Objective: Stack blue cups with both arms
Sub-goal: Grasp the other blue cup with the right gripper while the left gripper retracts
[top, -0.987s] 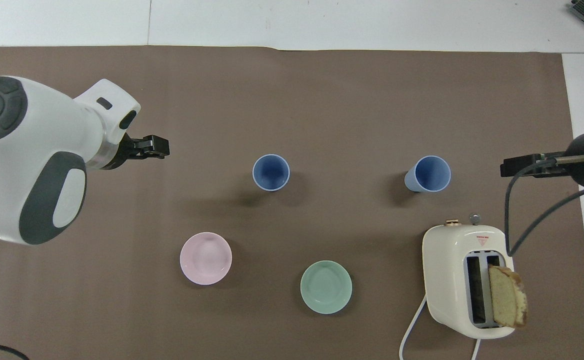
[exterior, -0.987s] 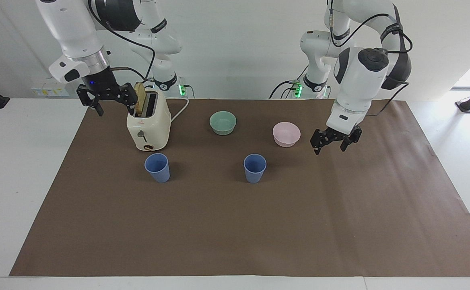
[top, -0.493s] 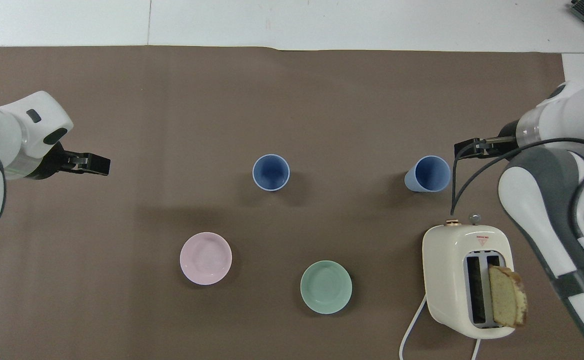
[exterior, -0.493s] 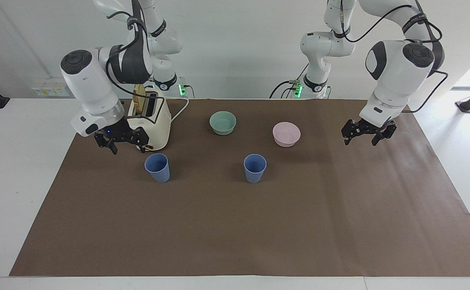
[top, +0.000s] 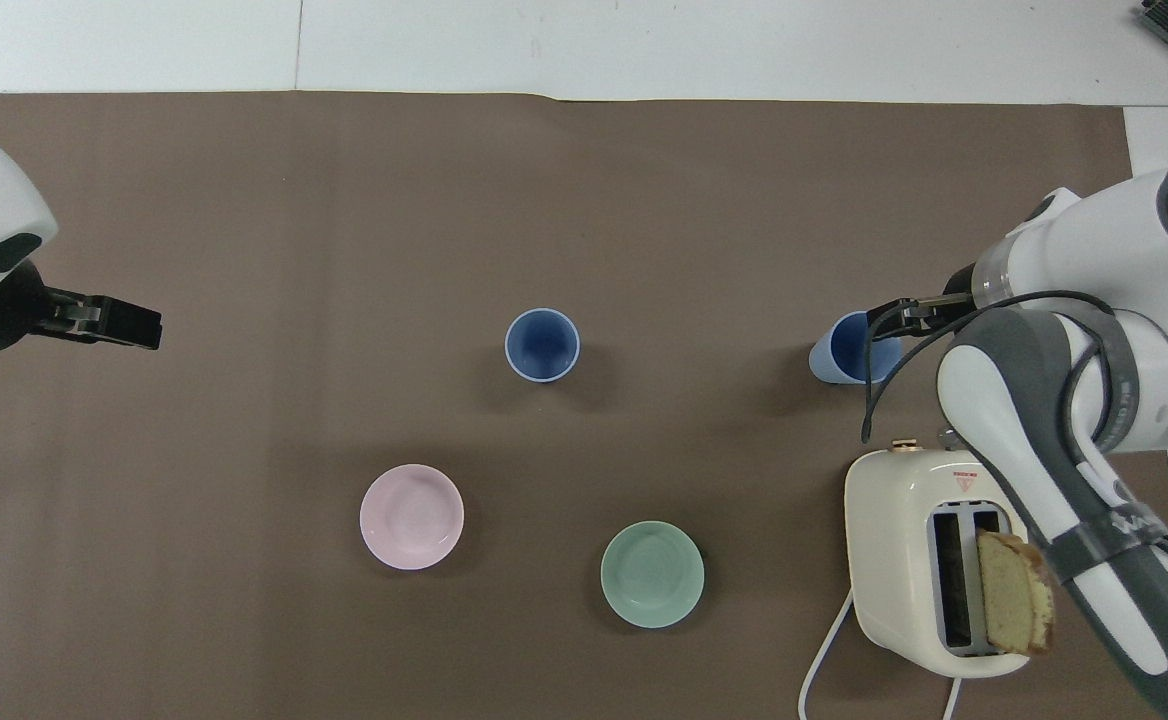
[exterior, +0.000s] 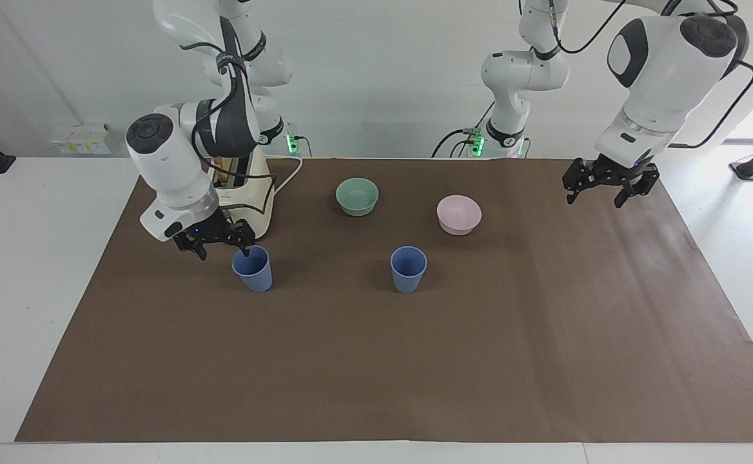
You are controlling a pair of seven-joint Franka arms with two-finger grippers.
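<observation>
Two blue cups stand upright on the brown mat. One cup (exterior: 409, 270) (top: 542, 345) is mid-table. The other cup (exterior: 253, 270) (top: 842, 352) stands by the toaster, a little farther from the robots than it. My right gripper (exterior: 222, 248) (top: 899, 315) is open and above this second cup. One fingertip (exterior: 245, 250) is above the cup's rim, the other fingertip (exterior: 200, 252) hangs outside it toward the right arm's end. Nothing is gripped. My left gripper (exterior: 599, 190) (top: 129, 325) hangs open and empty over the mat's edge at the left arm's end.
A cream toaster (exterior: 257, 200) (top: 904, 540) with a bread slice (top: 1014, 590) in one slot stands under the right arm. A mint-green bowl (exterior: 357, 195) (top: 652, 574) and a pink bowl (exterior: 459, 214) (top: 412, 516) sit nearer the robots than the cups.
The right gripper came down from high above the toaster's side to above the rim of the nearby cup. The left gripper rose and drew away from the pink bowl toward its end of the table.
</observation>
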